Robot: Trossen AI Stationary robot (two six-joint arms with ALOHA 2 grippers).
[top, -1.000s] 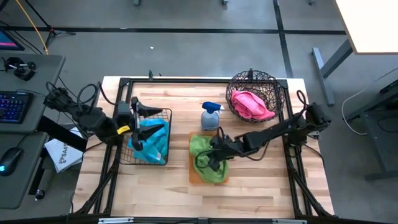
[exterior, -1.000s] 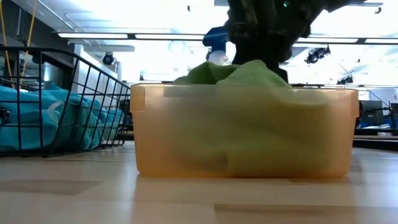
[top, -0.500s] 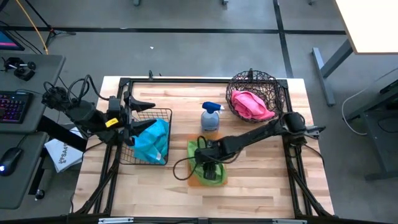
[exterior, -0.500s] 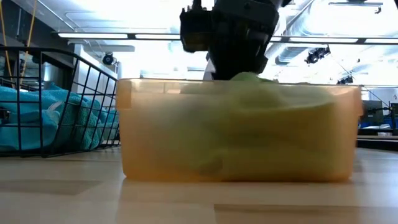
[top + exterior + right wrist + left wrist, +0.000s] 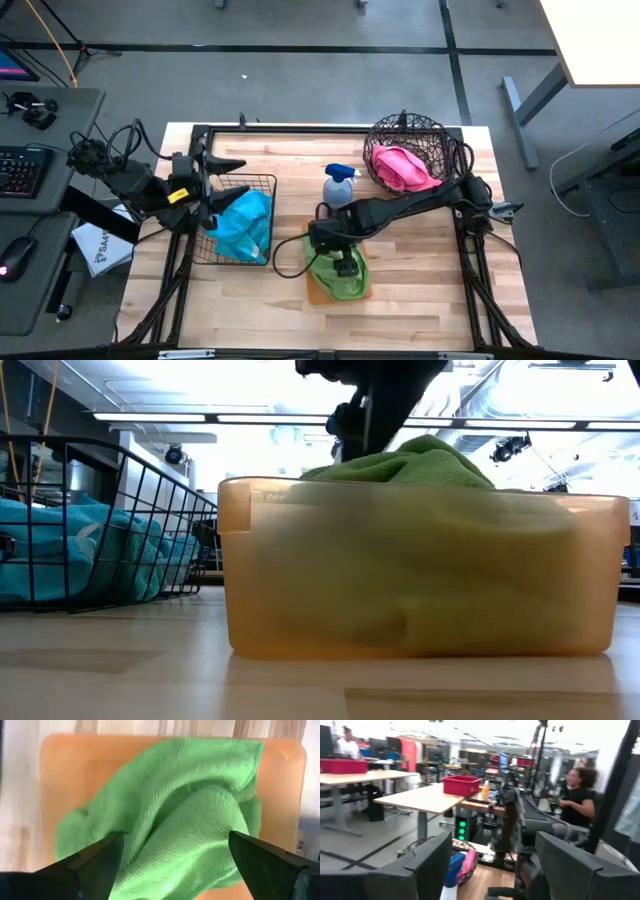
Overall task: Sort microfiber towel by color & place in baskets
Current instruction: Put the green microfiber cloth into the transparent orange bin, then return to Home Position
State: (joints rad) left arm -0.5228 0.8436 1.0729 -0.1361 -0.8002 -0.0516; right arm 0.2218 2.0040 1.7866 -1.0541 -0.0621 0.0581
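A lime green microfiber towel lies bunched in the flat orange tray, its top standing above the rim. My right gripper is open low in the tray, fingers pointing down on either side of the towel's raised fold, holding nothing. A cyan towel sits in the square black wire basket. My left gripper is open over that basket's far left corner. A pink towel lies in the round brown wire basket.
A grey spray bottle with a blue trigger stands between the black basket and the round basket, just beyond the tray. Bare wood lies along the table's near edge. People are in the room beyond the table.
My right gripper has opened and let go of the green towel, which now lies in the tray, then risen a little; the tray has shifted slightly toward the near edge. My left gripper has drawn back from the cyan towel toward the table's far left, staying open.
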